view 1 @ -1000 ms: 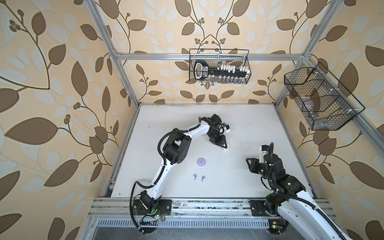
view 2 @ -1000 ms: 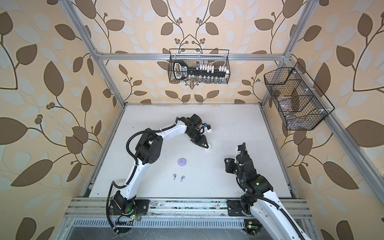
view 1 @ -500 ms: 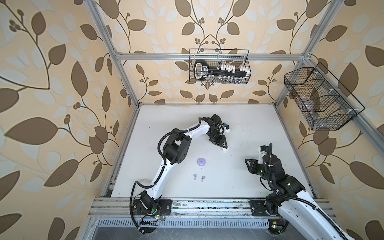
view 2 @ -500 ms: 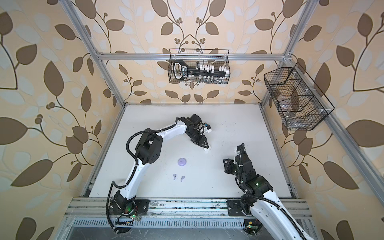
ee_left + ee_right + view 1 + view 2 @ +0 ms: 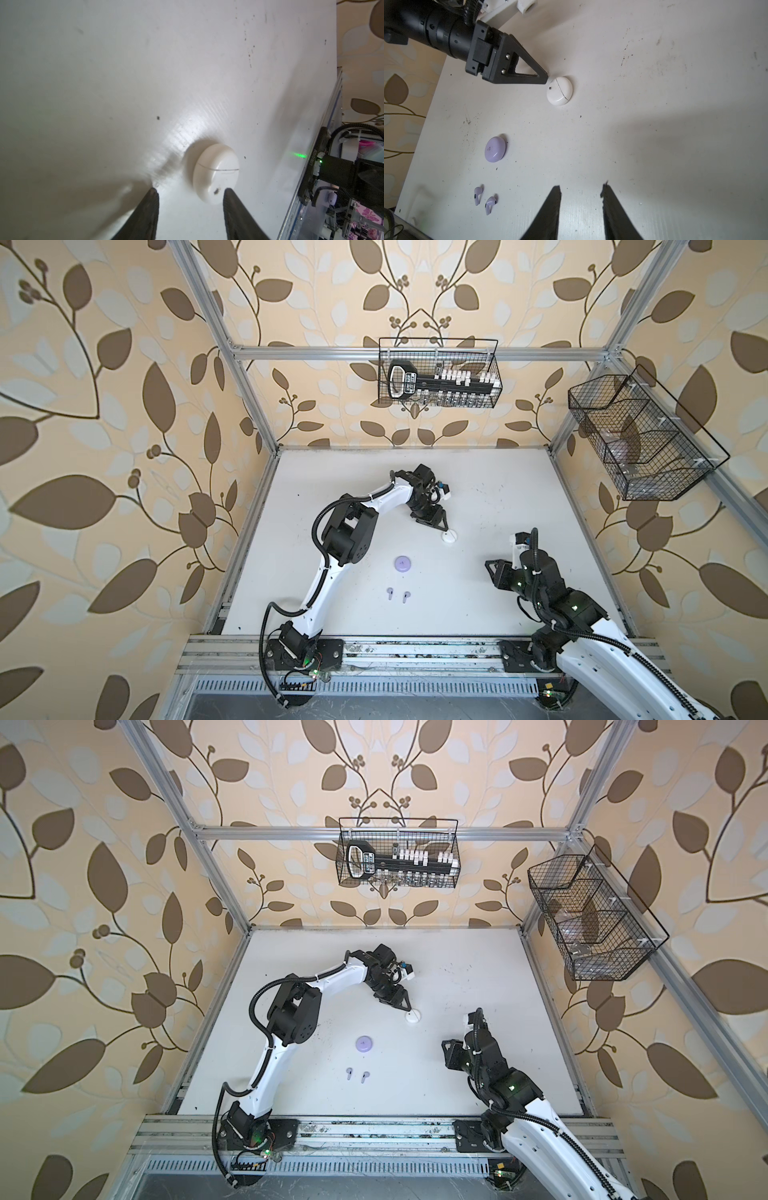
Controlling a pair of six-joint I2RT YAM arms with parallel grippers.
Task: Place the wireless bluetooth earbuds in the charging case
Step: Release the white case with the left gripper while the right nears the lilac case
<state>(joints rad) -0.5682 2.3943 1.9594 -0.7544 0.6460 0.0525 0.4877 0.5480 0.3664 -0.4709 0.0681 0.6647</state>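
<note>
Two pale lilac earbuds (image 5: 390, 593) (image 5: 406, 596) lie side by side near the table's front, apart from both arms; the right wrist view shows them too (image 5: 478, 195) (image 5: 491, 204). Behind them sits a closed lilac charging case (image 5: 402, 563) (image 5: 364, 1043) (image 5: 495, 149). A closed white case (image 5: 449, 537) (image 5: 412, 1017) (image 5: 216, 172) lies mid-table. My left gripper (image 5: 190, 191) (image 5: 444, 529) is open, its tips right at the white case's near edge, nothing between them. My right gripper (image 5: 581, 188) (image 5: 490, 568) hovers open and empty to the right.
A wire basket (image 5: 438, 373) with a black tool hangs on the back wall. Another wire basket (image 5: 640, 439) hangs on the right wall. Aluminium frame rails (image 5: 374, 649) run along the table's front edge. The white tabletop (image 5: 519, 497) is speckled with dirt.
My left gripper's fingers have spread apart from shut, beside the white case. The right arm has shifted slightly; cases and earbuds stay put.
</note>
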